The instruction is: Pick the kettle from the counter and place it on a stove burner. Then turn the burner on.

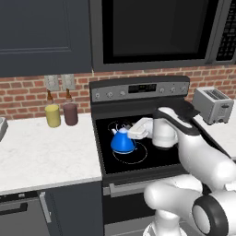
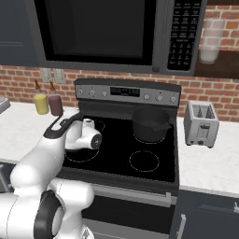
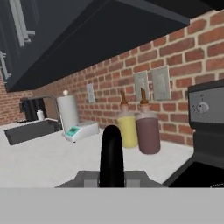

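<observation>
The small blue kettle (image 1: 122, 142) stands over the left part of the front-left stove burner (image 1: 138, 159), a thin white ring on the black glass cooktop. I cannot tell whether its base touches the glass. My gripper (image 1: 131, 132) reaches in from the right just above the kettle and is shut on its handle. In the hand view that thin dark arched handle (image 3: 111, 153) rises straight up the middle, close to the camera. In the right base view my arm (image 2: 60, 140) covers the kettle. The white counter (image 1: 46, 152) lies to the left of the stove.
A dark grey pot (image 2: 149, 123) sits on the back right burner. A yellow bottle (image 1: 53, 114) and a brown bottle (image 1: 70, 113) stand by the brick wall left of the stove. A toaster (image 2: 201, 123) is on the right counter. The stove knobs (image 1: 138, 92) line the back panel.
</observation>
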Available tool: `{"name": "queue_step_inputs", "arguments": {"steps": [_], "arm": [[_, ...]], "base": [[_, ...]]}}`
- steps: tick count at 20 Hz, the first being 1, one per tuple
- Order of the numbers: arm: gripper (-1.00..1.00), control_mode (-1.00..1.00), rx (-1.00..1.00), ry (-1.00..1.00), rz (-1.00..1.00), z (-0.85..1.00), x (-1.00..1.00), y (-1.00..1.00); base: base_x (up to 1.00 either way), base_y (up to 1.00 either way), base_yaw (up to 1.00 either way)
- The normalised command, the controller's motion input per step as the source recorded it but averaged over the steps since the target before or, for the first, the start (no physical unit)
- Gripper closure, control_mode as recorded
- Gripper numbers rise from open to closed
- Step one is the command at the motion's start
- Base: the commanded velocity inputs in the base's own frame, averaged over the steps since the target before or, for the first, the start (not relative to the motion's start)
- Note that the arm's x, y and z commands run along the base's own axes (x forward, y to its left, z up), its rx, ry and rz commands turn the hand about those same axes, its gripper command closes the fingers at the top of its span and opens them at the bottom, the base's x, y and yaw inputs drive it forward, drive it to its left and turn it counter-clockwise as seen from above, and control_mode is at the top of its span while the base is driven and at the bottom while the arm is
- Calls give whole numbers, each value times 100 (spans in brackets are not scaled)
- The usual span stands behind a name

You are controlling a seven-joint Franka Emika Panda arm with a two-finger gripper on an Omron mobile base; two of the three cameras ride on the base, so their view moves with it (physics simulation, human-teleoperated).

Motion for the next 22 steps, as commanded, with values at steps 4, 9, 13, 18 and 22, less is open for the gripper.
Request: {"name": "queue_step_inputs", "arguments": {"steps": [4,9,13,18,22], "arm": [[100,-100,0,-13,0,-18,64,-21],[100,-100,0,-3,0,-9,50,-3],[100,-100,0,0,1,-5,0,-3],[100,-100,-6,0,1,-46,0,-26],[100,-100,-10,0,2,-46,0,-18]], "base": [[0,0,0],[0,0,0],[0,0,0],[0,0,0],[0,0,0]]}}
